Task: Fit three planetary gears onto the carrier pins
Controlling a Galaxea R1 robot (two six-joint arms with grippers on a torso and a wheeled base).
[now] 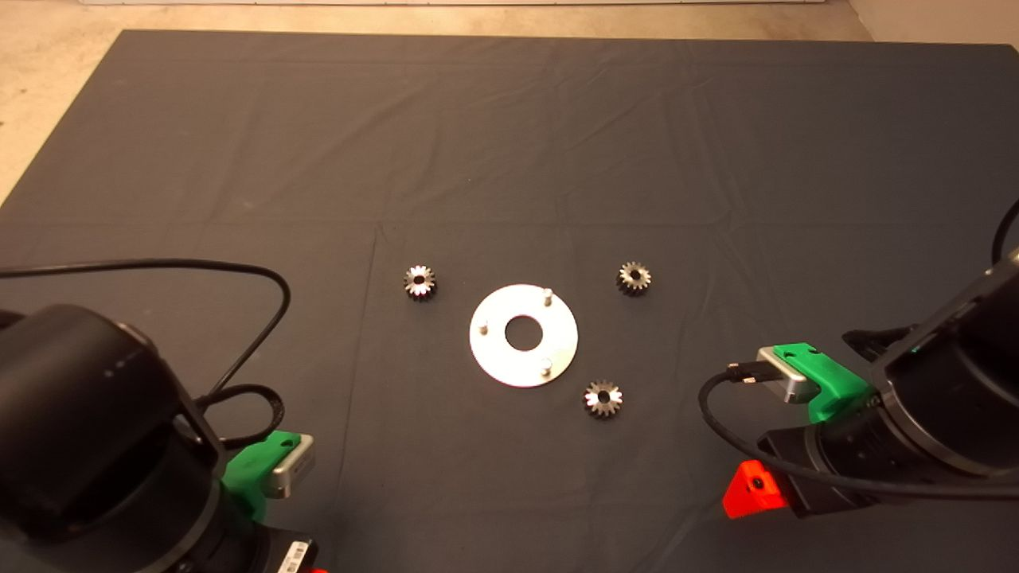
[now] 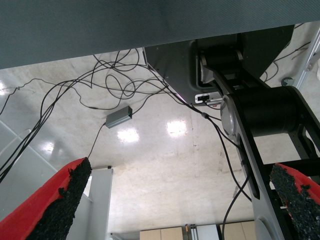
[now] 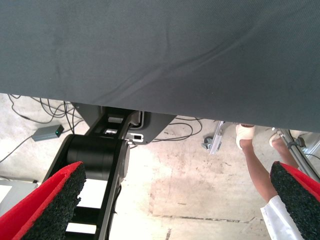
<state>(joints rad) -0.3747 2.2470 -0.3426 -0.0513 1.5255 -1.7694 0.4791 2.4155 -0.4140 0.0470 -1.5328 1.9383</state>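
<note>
The shiny round disc (image 1: pixel 523 335) lies flat at the mat's middle. Its three carrier pins (image 1: pixel 547 296) (image 1: pixel 482 326) (image 1: pixel 545 366) stand bare. Three planetary gears lie flat on the mat around the disc: one to its left (image 1: pixel 419 282), one to its upper right (image 1: pixel 634 278), one at its lower right (image 1: pixel 603 398). My left gripper (image 2: pixel 175 210) is parked at the mat's lower left edge, open and empty. My right gripper (image 3: pixel 175 205) sits at the lower right edge, open and empty, well away from the nearest gear.
The left arm (image 1: pixel 103 446) and its cable (image 1: pixel 263 278) cover the mat's lower left. The right arm (image 1: pixel 939 398) and its cable loop (image 1: pixel 716 422) fill the lower right. Under the table are floor cables (image 2: pixel 100 85) and a person's leg (image 3: pixel 257 167).
</note>
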